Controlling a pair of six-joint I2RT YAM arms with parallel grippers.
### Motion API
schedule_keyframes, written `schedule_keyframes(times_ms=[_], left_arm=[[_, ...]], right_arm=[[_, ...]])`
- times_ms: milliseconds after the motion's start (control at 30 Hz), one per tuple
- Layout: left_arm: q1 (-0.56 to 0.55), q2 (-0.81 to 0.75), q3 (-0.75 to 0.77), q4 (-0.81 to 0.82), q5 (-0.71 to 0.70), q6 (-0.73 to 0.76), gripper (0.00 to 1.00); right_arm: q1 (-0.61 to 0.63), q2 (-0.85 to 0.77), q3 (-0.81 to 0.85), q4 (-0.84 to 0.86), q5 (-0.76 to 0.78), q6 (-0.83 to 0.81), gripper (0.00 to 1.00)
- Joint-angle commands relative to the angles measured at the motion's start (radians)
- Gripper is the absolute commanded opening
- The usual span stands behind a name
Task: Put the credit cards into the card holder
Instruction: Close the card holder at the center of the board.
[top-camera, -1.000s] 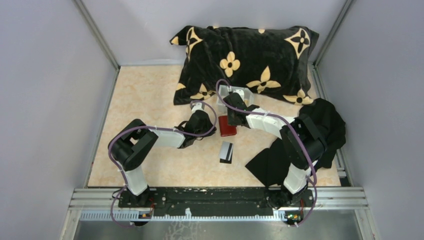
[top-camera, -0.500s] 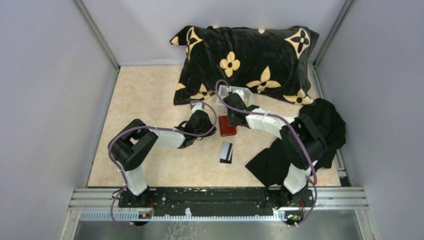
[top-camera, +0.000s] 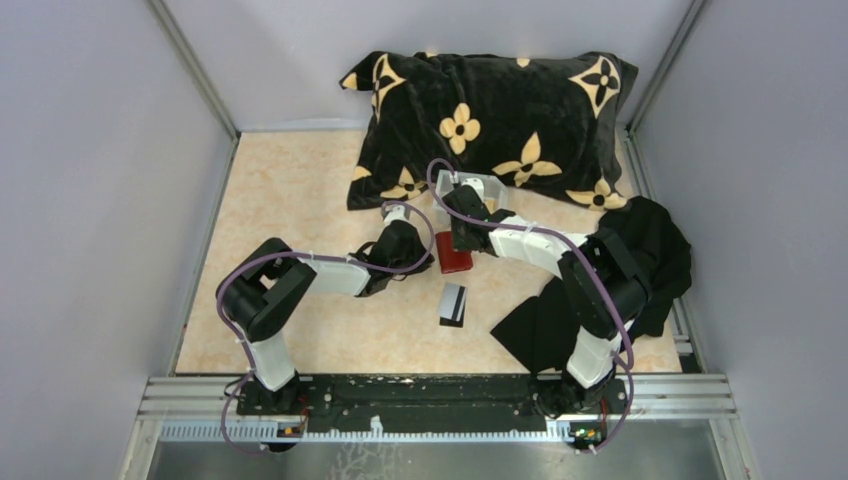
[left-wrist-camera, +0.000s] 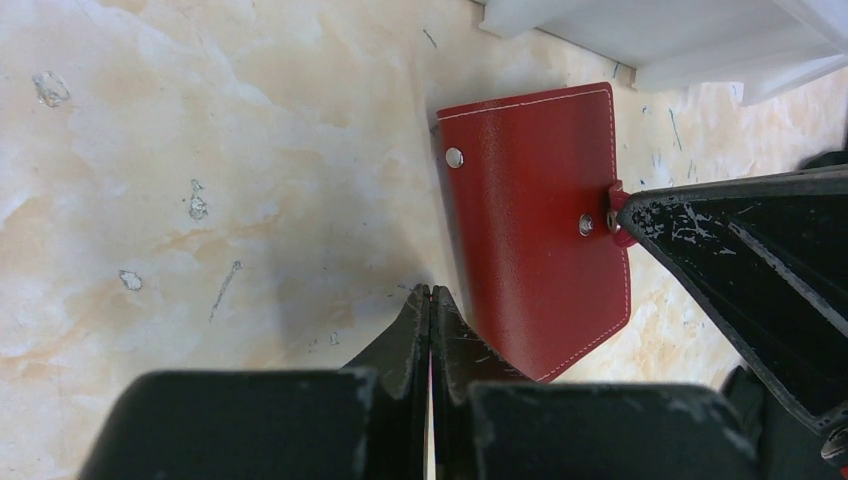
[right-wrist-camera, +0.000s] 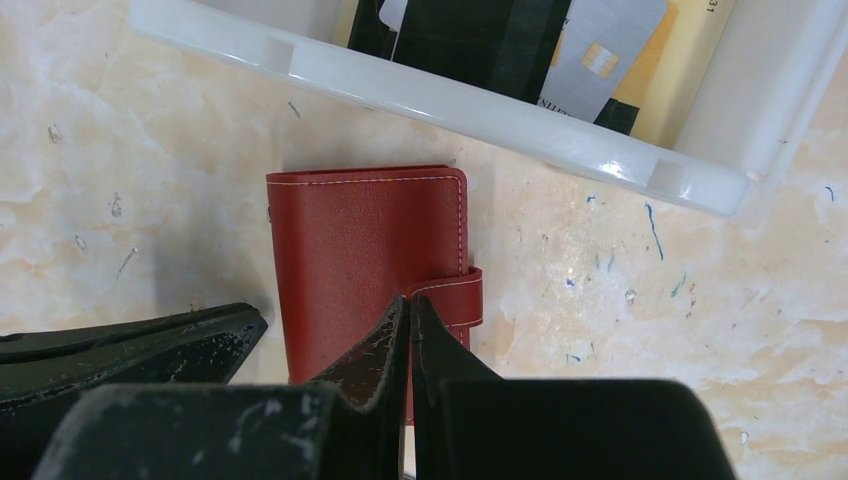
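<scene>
**Top camera:** Two arms meet at the middle of the table (top-camera: 300, 190). The red card holder (top-camera: 456, 261) lies closed there, between the left gripper (top-camera: 428, 258) and the right gripper (top-camera: 462, 240). A white tray (top-camera: 488, 181) sits just beyond the holder on its far side, against a black flowered pillow (top-camera: 490, 100). One grey card (top-camera: 453, 303) with a black band lies flat on the holder's near side, close to it but apart. A black cloth (top-camera: 640, 250) is heaped at the right edge.

**Left wrist camera:** The left gripper's jaws are pressed together with nothing clearly between them. The tips are down on the table at a corner of the holder. The holder lies flat, with two metal studs (left-wrist-camera: 454, 156) showing on its cover. A finger of the right gripper reaches in from the other side, its tip touching the holder's edge beside one stud.

**Right wrist camera:** The right gripper's jaws are also fully closed. Their tips meet over the cover, right at the strap (right-wrist-camera: 455, 295). It cannot be told whether they pinch the strap. On the far side, the tray holds more cards (right-wrist-camera: 600, 45): grey, black and yellowish ones, overlapping. A finger of the left gripper lies low beside the holder.
</scene>
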Motion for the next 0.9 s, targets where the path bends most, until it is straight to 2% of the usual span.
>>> schedule_keyframes(times_ms=[0,867], left_arm=[[0.000,0.025,-0.002,-0.013,0.030,0.002,0.00],[0.000,0.034,0.012,-0.003,0.045,0.006,0.00]], right_arm=[[0.015,0.011,0.046,0.017,0.002,-0.006,0.00],[0.029,0.042,0.049,0.014,0.003,-0.005,0.00]])
